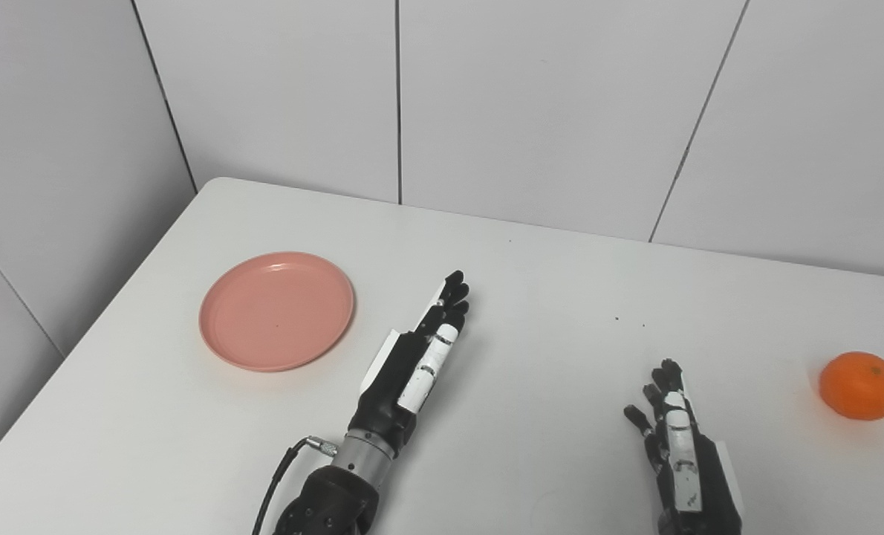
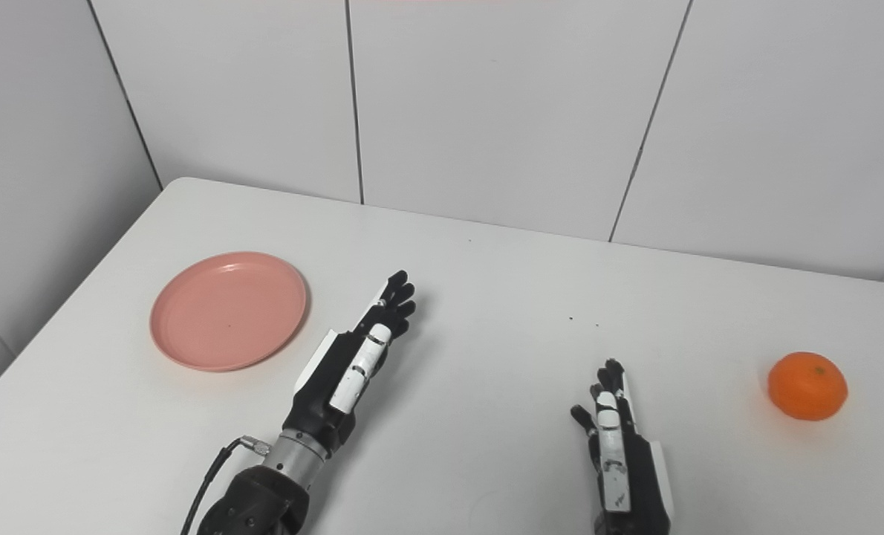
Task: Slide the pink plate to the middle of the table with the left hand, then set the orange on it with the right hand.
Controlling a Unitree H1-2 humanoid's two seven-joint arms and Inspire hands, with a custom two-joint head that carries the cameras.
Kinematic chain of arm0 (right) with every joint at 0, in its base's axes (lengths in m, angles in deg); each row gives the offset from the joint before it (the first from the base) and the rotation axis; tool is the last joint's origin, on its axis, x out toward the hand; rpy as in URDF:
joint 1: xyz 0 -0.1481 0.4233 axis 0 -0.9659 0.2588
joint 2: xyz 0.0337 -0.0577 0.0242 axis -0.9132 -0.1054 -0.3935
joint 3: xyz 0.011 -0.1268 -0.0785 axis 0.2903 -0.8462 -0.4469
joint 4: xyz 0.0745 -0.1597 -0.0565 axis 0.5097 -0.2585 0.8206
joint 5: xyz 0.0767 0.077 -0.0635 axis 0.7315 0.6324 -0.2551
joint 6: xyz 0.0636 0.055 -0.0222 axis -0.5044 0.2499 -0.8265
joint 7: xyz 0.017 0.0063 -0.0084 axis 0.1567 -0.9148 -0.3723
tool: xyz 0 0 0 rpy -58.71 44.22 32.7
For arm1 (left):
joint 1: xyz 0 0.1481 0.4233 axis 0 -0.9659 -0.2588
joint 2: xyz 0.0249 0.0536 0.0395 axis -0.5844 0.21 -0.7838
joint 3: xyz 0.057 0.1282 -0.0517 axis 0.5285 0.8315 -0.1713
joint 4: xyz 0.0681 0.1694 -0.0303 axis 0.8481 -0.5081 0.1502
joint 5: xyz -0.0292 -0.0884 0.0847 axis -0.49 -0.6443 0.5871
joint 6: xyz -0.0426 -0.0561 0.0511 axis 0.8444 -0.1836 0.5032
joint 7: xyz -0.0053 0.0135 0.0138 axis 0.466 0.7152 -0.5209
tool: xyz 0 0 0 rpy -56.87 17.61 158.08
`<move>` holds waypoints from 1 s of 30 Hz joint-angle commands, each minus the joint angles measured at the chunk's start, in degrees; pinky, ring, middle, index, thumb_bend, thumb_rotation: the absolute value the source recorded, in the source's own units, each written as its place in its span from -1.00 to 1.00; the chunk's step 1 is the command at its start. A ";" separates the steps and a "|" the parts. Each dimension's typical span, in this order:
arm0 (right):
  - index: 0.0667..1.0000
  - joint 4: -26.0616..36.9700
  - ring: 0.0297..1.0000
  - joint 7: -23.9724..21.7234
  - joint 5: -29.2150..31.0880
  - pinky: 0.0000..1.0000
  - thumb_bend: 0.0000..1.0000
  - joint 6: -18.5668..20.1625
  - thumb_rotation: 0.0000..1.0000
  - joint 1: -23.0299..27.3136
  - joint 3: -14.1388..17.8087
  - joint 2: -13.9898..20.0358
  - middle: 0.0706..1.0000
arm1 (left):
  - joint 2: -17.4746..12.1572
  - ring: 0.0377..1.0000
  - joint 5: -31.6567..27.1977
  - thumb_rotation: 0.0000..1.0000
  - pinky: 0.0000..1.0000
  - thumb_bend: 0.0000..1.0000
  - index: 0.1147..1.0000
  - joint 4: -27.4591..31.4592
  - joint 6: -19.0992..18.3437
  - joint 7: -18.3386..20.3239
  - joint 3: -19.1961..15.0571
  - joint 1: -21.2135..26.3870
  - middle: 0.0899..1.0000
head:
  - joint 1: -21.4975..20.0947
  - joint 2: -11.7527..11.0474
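Note:
A pink plate (image 1: pixel 276 310) lies flat on the white table (image 1: pixel 546 282) at the left. My left hand (image 1: pixel 420 357) is open and empty, fingers stretched out, just right of the plate and apart from it. An orange (image 1: pixel 861 386) sits near the table's right edge. My right hand (image 1: pixel 676 438) is open and empty near the front edge, well left of the orange. The same scene shows in the right eye view, with the plate (image 2: pixel 228 309), the left hand (image 2: pixel 356 357), the right hand (image 2: pixel 616 438) and the orange (image 2: pixel 807 386).
Grey panelled walls (image 1: pixel 531 104) stand close behind the table and along its left side. A black cable (image 1: pixel 275 483) loops from my left wrist. A few small dark specks (image 1: pixel 628 322) lie on the table's middle.

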 commanded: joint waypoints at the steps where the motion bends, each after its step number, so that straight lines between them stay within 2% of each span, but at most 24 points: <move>1: 1.00 1.24 1.00 -0.21 -0.05 1.00 -0.56 -0.47 1.00 0.44 0.50 0.13 1.00 | 0.10 0.94 -0.86 1.00 0.93 -0.09 0.94 2.63 0.65 0.70 0.01 2.07 0.97 | 0.21 0.08; 7: 1.00 0.93 1.00 -0.27 -0.63 1.00 -0.58 -1.29 1.00 0.47 0.49 0.28 1.00 | -1.54 0.93 -1.84 1.00 0.92 -0.12 0.92 4.96 -2.33 1.30 -1.78 4.30 0.96 | 0.80 -0.10; 17: 1.00 1.10 1.00 -0.32 -0.56 1.00 -0.58 -0.67 1.00 0.52 0.89 0.45 1.00 | -4.33 0.89 -4.51 1.00 0.93 -0.07 0.91 6.73 -6.52 1.27 -6.90 8.86 0.93 | 2.13 -0.46; 21: 1.00 0.80 1.00 -0.32 -0.29 1.00 -0.58 -1.38 1.00 0.61 1.26 0.60 1.00 | -5.07 0.90 -6.13 1.00 0.95 -0.11 0.91 7.40 -8.24 0.82 -9.27 10.56 0.93 | 2.51 -0.49; 30: 1.00 0.31 1.00 -0.58 0.59 1.00 -0.56 -1.58 1.00 0.77 1.40 0.66 1.00 | -8.70 0.90 -8.24 1.00 0.95 -0.07 0.89 5.61 -6.79 0.26 -15.13 13.28 0.92 | 2.84 -0.86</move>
